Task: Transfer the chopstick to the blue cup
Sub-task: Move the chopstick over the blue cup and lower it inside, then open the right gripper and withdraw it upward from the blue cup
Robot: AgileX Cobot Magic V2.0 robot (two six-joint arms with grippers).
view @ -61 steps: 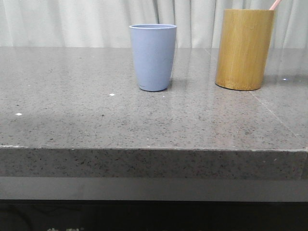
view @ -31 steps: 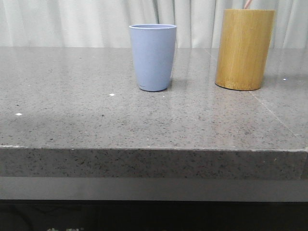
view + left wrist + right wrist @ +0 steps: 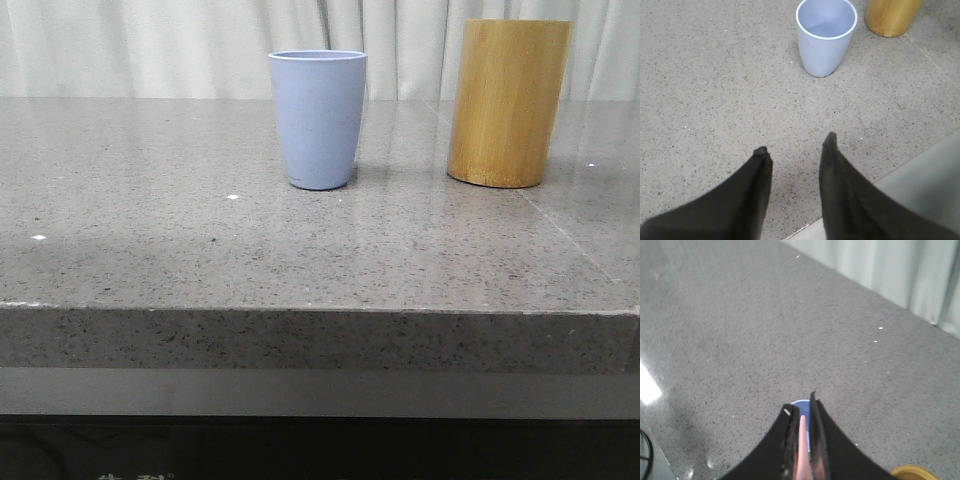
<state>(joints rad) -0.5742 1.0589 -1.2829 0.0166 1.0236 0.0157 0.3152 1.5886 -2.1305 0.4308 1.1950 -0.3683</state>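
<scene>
The light blue cup (image 3: 318,118) stands upright on the stone table, left of a tall bamboo holder (image 3: 508,102). In the right wrist view my right gripper (image 3: 802,412) is shut on the pale pink chopstick (image 3: 802,447), which runs between the fingers with its tip over the blue cup's (image 3: 806,425) rim far below. My left gripper (image 3: 795,146) is open and holds nothing, hovering near the table's front edge with the blue cup (image 3: 825,35) ahead of it, its inside bare.
The bamboo holder (image 3: 890,16) stands close beside the blue cup. Its yellow rim (image 3: 912,473) peeks in at the right wrist view's corner. White curtains (image 3: 180,45) hang behind the speckled grey table (image 3: 180,240), whose front edge (image 3: 320,310) drops off.
The pink chopstick tip that stuck out of the bamboo holder's top has risen out of the front view. The cups have not moved.
</scene>
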